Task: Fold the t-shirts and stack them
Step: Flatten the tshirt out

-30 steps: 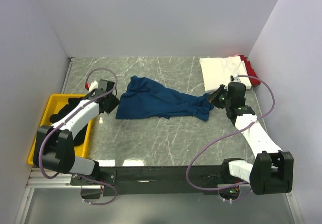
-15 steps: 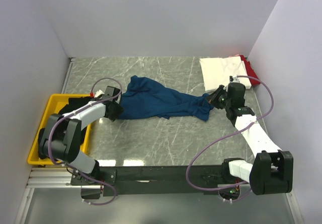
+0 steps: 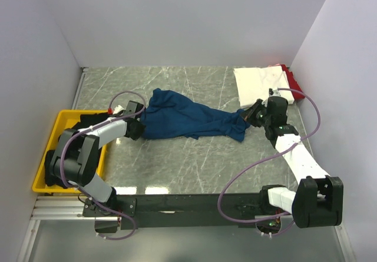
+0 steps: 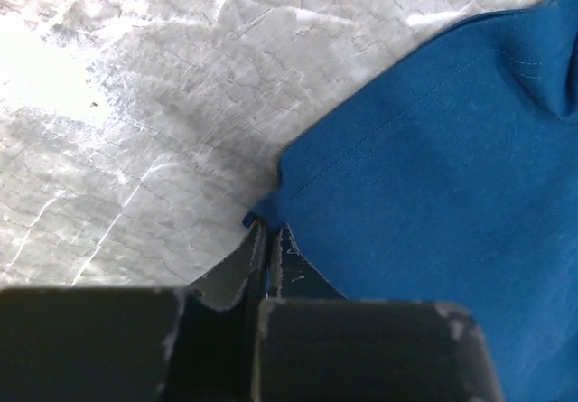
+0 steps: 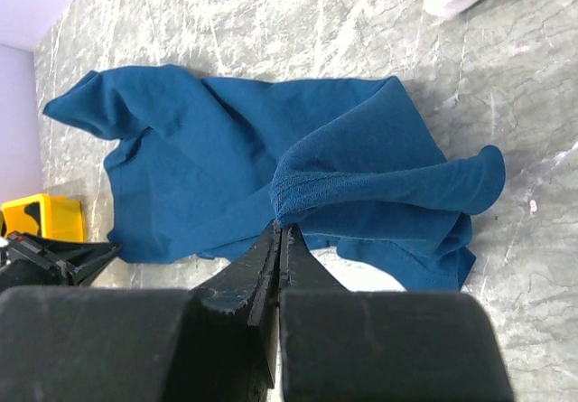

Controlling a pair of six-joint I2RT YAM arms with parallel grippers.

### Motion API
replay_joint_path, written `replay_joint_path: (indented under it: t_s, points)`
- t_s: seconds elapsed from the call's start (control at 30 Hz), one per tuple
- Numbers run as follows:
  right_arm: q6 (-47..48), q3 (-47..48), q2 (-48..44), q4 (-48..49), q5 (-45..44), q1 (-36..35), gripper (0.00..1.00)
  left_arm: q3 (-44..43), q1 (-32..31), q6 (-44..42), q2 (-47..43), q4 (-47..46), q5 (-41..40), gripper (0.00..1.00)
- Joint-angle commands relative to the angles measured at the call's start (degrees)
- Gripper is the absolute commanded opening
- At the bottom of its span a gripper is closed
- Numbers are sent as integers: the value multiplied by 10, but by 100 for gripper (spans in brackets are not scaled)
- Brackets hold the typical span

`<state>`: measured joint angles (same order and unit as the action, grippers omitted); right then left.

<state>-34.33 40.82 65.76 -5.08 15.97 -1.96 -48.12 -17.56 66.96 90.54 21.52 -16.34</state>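
Observation:
A navy-blue t-shirt (image 3: pixel 185 119) lies rumpled across the middle of the marble table (image 3: pixel 194 162). My left gripper (image 3: pixel 141 128) is shut on its lower left corner (image 4: pixel 271 208), low on the table. My right gripper (image 3: pixel 247 116) is shut on a hemmed edge at the shirt's right end (image 5: pixel 298 185) and holds it slightly off the surface. A folded white t-shirt (image 3: pixel 259 84) lies at the back right with a red t-shirt (image 3: pixel 293 76) under its far edge. Black t-shirts (image 3: pixel 88 123) fill the yellow bin (image 3: pixel 59 133).
The yellow bin stands against the left wall beside my left arm. White walls close in the table on three sides. The white and red stack sits just behind my right wrist.
My left gripper moved down to the blue shirt's lower left corner and shut on it. The right gripper has stayed where it was, holding the cloth.

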Motion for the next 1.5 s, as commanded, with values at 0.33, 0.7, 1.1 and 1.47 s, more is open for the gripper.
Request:
replay_joint_path:
  t_s: [0.33,0.7,1.1,1.47]
  points:
    - [-62,42,-59,10,57,10,0,-111,-3,-66,-196,123,-94,1]
    - [-137,183,-190,-93,36,17,0,-338,-2,-157,-343,214,-122,0]
    - [-140,386,-266,-209,-16,31,0,-477,-2,-173,-405,252,-117,0]
    - [-152,388,-161,-60,-14,31,0,-484,2,-193,-276,139,-125,0]
